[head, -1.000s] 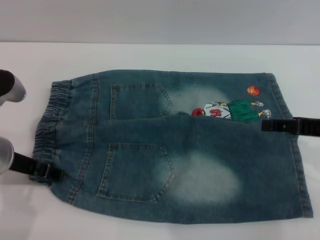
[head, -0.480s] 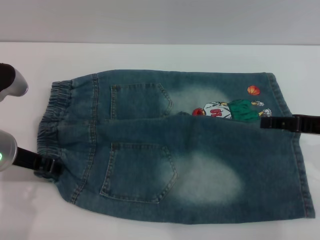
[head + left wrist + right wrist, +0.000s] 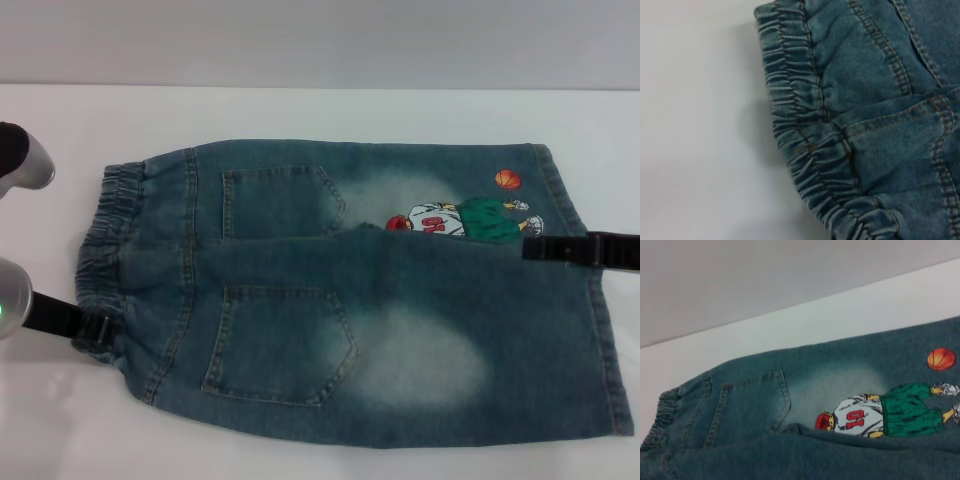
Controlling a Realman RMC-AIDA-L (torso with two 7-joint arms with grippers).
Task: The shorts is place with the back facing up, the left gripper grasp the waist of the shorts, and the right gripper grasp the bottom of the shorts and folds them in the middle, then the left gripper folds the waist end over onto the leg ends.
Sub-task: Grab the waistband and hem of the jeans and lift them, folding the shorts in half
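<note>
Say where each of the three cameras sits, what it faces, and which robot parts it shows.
Head: on the robot's head, looking down at the shorts on the table; left gripper at the waist, right gripper at the hem.
Left wrist: on the left arm, close over the waist; no robot part shows.
Right wrist: on the right arm, looking low across the print; no robot part shows.
Shared: head and right wrist both show the print and orange ball.

White table (image 3: 300, 110) below a pale grey wall (image 3: 320, 40).

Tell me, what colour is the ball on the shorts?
Orange ball, printed on the blue denim shorts; clearest in the right wrist view.
</note>
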